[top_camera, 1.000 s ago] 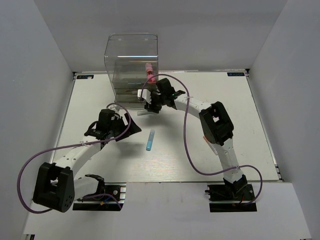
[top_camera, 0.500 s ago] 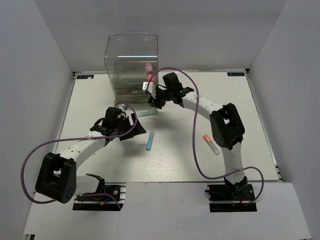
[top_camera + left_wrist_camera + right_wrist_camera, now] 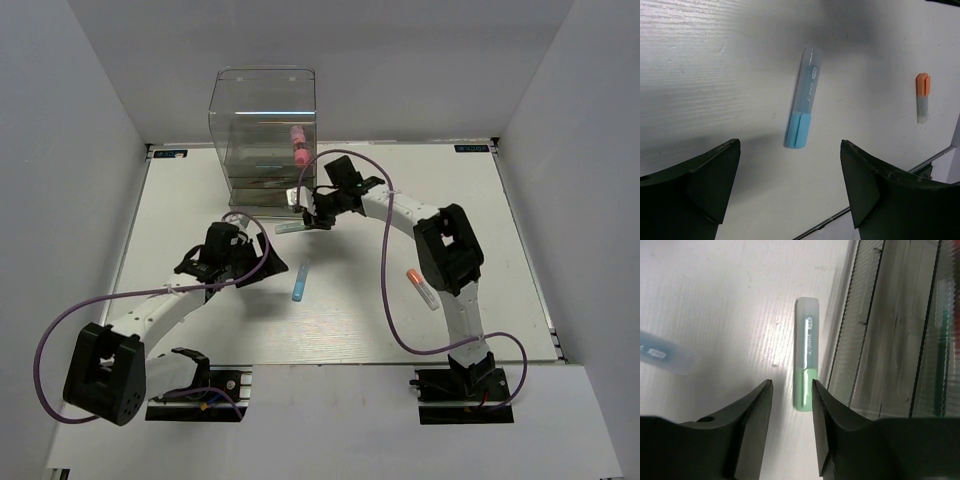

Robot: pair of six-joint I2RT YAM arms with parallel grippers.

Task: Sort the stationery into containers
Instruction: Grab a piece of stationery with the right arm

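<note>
The tall clear container (image 3: 262, 125) stands at the back with shallow drawers (image 3: 890, 325) at its base. A pink tube (image 3: 297, 145) stands inside it at the right. A teal marker (image 3: 292, 227) lies on the table against the drawer front, and it also shows in the right wrist view (image 3: 806, 354). My right gripper (image 3: 312, 215) (image 3: 791, 387) is open and empty, its tips just short of the teal cap. A light-blue marker (image 3: 300, 281) (image 3: 804, 106) lies mid-table. My left gripper (image 3: 267, 262) (image 3: 790, 185) is open wide and empty, left of it. An orange-capped clear marker (image 3: 421, 288) (image 3: 923, 97) lies to the right.
White walls close in the table (image 3: 180, 210) on the left, right and back. The right arm's purple cable (image 3: 385, 300) loops over the table near the orange-capped marker. A thin red pen (image 3: 943, 340) shows through the drawers.
My right gripper has drawn back from the container and moved over the teal marker. The pink tube stays in the container. The right arm's shift uncovered the orange-capped marker. My left gripper edged toward the light-blue marker.
</note>
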